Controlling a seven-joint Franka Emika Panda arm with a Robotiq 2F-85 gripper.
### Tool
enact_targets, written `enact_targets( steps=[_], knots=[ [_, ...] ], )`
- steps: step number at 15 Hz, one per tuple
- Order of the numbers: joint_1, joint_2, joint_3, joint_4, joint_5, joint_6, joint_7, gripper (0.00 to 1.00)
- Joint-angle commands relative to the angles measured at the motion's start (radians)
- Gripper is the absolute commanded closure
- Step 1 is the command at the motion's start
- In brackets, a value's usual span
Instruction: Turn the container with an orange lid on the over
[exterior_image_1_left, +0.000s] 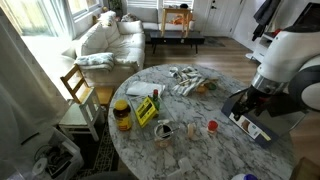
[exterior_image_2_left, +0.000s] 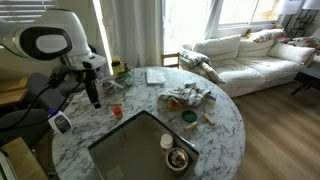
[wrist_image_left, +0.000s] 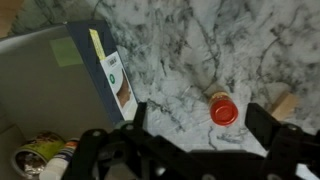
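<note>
The tiny pale container with the round orange lid (wrist_image_left: 222, 110) stands on the marble table. In the wrist view it lies between my two dark fingers, nearer the right one and touching neither. It also shows in both exterior views (exterior_image_1_left: 212, 127) (exterior_image_2_left: 114, 112) as a small orange dot. My gripper (wrist_image_left: 200, 120) is open and empty, hovering above the container; it shows in both exterior views (exterior_image_1_left: 243, 104) (exterior_image_2_left: 93, 97).
A blue box (wrist_image_left: 100, 70) (exterior_image_1_left: 250, 128) lies just beside the gripper. A big amber jar with a yellow lid (exterior_image_1_left: 122, 113), a yellow box (exterior_image_1_left: 147, 110), crumpled cloth (exterior_image_1_left: 187, 80) and a dark tray (exterior_image_2_left: 140, 148) are on the round table (exterior_image_1_left: 190, 150). A wood piece (wrist_image_left: 285, 103) lies near the container.
</note>
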Motion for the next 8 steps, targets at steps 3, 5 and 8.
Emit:
enact_targets(
  steps=[3,5,8],
  knots=[
    [0.032,-0.126,-0.019,-0.033,0.235,-0.056,-0.379,0.0],
    [-0.007,-0.087,0.017,-0.009,0.203,-0.037,-0.325,0.0],
    [0.0,-0.104,0.015,-0.01,0.217,-0.042,-0.355,0.0]
  ],
)
